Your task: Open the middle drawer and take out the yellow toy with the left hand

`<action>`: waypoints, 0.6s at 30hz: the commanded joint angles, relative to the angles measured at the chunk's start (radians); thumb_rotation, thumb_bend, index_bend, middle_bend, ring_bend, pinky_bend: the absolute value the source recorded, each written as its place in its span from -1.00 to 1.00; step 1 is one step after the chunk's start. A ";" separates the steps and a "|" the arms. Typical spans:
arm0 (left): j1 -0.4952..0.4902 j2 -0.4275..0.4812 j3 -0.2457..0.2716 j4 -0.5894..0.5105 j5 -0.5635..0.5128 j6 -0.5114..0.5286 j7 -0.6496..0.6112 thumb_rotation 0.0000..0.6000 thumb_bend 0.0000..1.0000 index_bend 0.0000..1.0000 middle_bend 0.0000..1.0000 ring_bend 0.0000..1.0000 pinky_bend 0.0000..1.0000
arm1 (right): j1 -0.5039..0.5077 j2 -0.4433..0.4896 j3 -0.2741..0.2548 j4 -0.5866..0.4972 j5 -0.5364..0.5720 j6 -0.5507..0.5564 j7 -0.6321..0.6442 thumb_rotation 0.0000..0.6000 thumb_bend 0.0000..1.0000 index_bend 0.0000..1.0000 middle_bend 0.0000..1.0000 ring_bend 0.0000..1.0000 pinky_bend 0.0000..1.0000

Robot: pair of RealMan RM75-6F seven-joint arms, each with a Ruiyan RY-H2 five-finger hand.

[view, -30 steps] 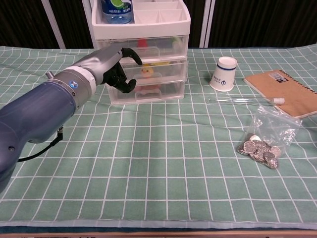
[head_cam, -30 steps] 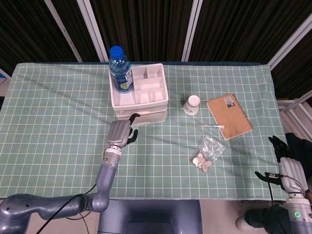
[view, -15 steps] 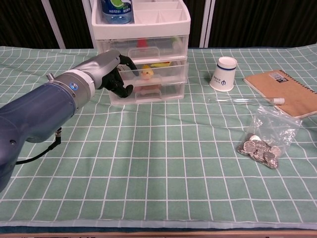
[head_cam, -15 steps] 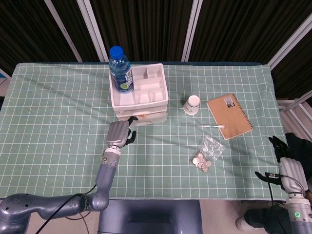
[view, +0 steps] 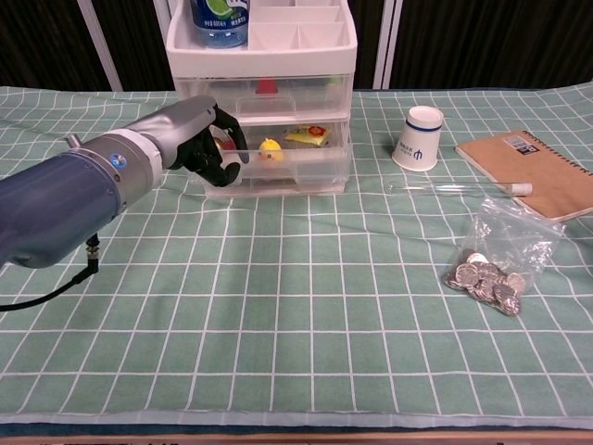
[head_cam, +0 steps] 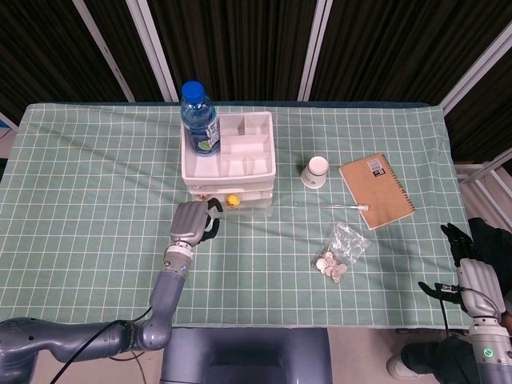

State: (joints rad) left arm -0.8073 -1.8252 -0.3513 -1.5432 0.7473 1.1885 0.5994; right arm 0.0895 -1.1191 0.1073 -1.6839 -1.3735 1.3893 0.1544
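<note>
Yellow toy [view: 270,149]: one; drawers: three.

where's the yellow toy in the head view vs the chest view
Head view: the yellow toy is a small dot in the pulled-out middle drawer, just right of the left hand.
Chest view: the yellow toy sits behind the clear front of the middle drawer, right of the left hand.
Shared landmark: the blue bottle atop the drawer unit.
</note>
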 commanded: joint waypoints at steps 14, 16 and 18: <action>0.044 0.088 0.037 -0.110 -0.027 0.023 0.011 1.00 -0.07 -0.06 1.00 1.00 1.00 | -0.001 0.001 -0.001 -0.004 0.001 0.000 -0.002 1.00 -0.87 -1.00 -1.00 -1.00 -0.55; 0.044 0.093 0.040 -0.115 -0.028 0.021 0.011 1.00 -0.07 -0.06 1.00 1.00 1.00 | -0.001 0.001 0.000 -0.004 0.002 0.000 -0.001 1.00 -0.87 -1.00 -1.00 -1.00 -0.56; 0.045 0.098 0.045 -0.122 -0.030 0.018 0.012 1.00 -0.07 -0.07 1.00 1.00 1.00 | -0.001 0.001 -0.001 -0.003 0.002 -0.001 0.000 1.00 -0.87 -1.00 -1.00 -1.00 -0.56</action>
State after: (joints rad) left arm -0.7628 -1.7290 -0.3084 -1.6632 0.7182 1.2081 0.6108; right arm 0.0883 -1.1185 0.1068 -1.6872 -1.3713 1.3883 0.1545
